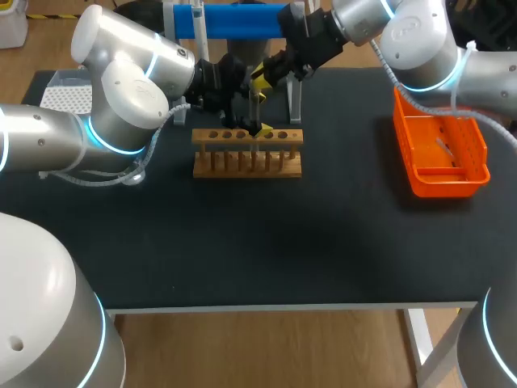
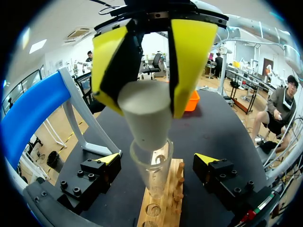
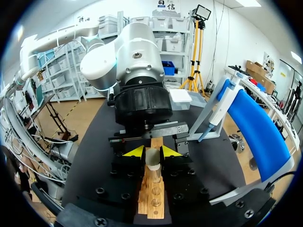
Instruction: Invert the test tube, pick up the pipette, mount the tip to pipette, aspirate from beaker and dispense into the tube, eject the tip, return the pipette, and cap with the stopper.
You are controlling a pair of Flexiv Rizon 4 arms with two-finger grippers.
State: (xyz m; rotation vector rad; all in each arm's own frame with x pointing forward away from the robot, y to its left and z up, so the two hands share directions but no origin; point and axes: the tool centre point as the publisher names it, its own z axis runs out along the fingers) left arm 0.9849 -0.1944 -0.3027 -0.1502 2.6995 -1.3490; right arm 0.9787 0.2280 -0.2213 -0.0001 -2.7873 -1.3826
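One grey stopper (image 2: 144, 120), pinched in my right gripper (image 2: 147, 97), meets one test tube (image 2: 152, 174) standing straight up, mouth at twelve o'clock. My left gripper sits wide around it.

Looking down over the bench (image 1: 266, 242) from above-behind; peering close along both wrists from opposite sides, sharing rack (image 1: 246, 164) and test tube (image 2: 152, 172).

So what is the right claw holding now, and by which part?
The right claw holds the stopper by its wide upper end, pinched from two sides, over the test tube.
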